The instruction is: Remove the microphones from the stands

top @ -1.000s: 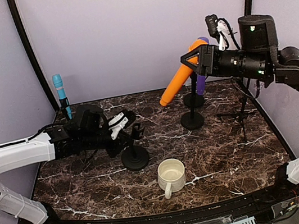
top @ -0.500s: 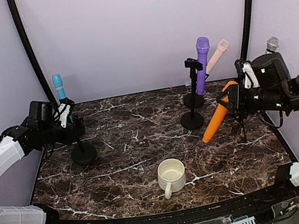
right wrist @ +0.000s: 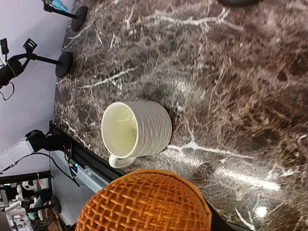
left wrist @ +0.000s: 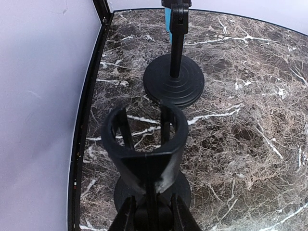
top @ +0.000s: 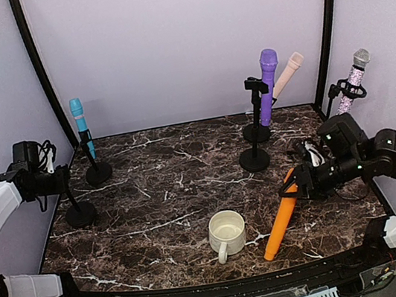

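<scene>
My right gripper (top: pixel 298 178) is shut on the handle of the orange microphone (top: pixel 279 220). The microphone slants down towards the front edge, with its far end low over the table right of the cup. In the right wrist view its orange mesh head (right wrist: pixel 144 204) fills the bottom and hides my fingers. My left gripper (top: pixel 59 182) is at the far left, shut on the stem of the empty black stand (top: pixel 80 212). In the left wrist view the stand's empty clip (left wrist: pixel 144 139) rises between my fingers (left wrist: pixel 126 216), and its round base (left wrist: pixel 183 190) rests on the marble.
A white cup (top: pixel 227 233) stands front centre and also shows in the right wrist view (right wrist: pixel 137 130). A blue microphone (top: pixel 79 118) on its stand is back left. Purple (top: pixel 268 69) and beige (top: pixel 288 72) microphones on stands are back right. A glittery microphone (top: pixel 355 78) is far right.
My right gripper has carried the orange microphone down and towards the front, from high at the back to low beside the cup. My left gripper has moved the empty stand from the centre to the left edge.
</scene>
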Robot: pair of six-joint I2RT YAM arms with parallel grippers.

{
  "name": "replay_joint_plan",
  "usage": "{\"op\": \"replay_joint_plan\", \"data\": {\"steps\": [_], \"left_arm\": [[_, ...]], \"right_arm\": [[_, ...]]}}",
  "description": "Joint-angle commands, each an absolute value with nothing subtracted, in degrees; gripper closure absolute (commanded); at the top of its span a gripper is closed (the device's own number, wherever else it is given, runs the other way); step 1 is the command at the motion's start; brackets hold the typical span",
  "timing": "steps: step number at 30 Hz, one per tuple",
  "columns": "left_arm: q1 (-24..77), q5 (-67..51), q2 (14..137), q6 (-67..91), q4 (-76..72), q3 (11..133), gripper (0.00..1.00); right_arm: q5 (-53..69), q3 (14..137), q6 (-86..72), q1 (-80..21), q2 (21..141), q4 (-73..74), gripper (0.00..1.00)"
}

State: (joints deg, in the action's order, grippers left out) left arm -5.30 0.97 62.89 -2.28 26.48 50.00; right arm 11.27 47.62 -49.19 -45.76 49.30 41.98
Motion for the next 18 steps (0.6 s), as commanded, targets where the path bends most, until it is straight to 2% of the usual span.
{"op": "replay_joint_plan", "data": {"steps": [1, 6, 8, 15, 18], "left_arm": [[-6.5, 1.3, 62.0, -0.7, 22.0, 48.6, 1.0], [-6.6, 1.6, 62.6, -0.3, 21.0, 47.1, 1.0], [-6.6, 1.8, 63.1, -0.3, 21.3, 47.2, 0.96], [-6.6, 1.2, 62.3, -0.3, 21.0, 47.0, 0.58], [-6.5, 0.8, 60.7, -0.3, 20.3, 46.5, 0.46]], "right_arm": [[20.1, 41.2, -54.5, -45.4, 50.0, 30.3, 0.77], [20.5, 36.5, -57.7, -45.5, 51.6, 22.3, 0.77], [18.9, 34.7, -58.4, -45.5, 52.6, 20.8, 0.75], [13.2, 29.6, -60.4, -45.5, 59.8, 14.4, 0.65], [10.7, 29.4, -60.5, -45.4, 62.8, 12.5, 0.61]]}}
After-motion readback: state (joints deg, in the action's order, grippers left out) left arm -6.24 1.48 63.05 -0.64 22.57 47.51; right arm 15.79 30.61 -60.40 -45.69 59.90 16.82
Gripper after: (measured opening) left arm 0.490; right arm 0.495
